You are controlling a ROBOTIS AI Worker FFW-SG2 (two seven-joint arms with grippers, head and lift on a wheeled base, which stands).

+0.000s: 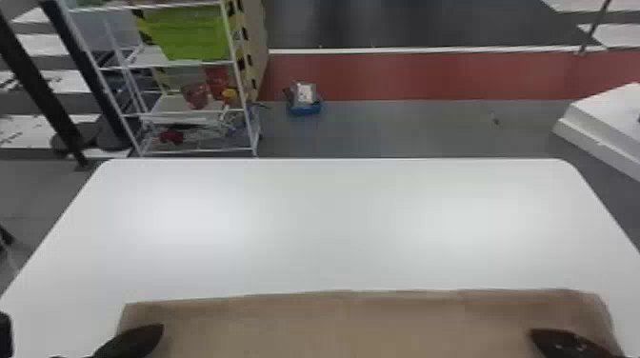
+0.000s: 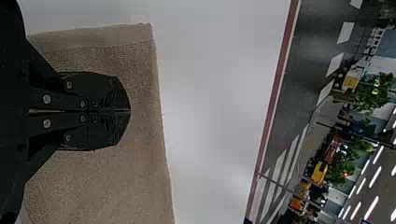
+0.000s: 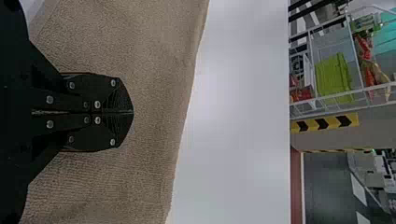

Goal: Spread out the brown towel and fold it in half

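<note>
With left gripper (image 2: 129,111) and right gripper (image 3: 131,112) closed over the towel (image 1: 333,323), we're probably done spreading and should next pinch its edge.

Bright indoor light. Head view: two broad, soft glare patches on the table (image 1: 333,228), left and right. Left wrist view: ceiling lights (image 2: 371,208) show as bright white strips. Towel (image 1: 343,326) shading is soft.
</note>
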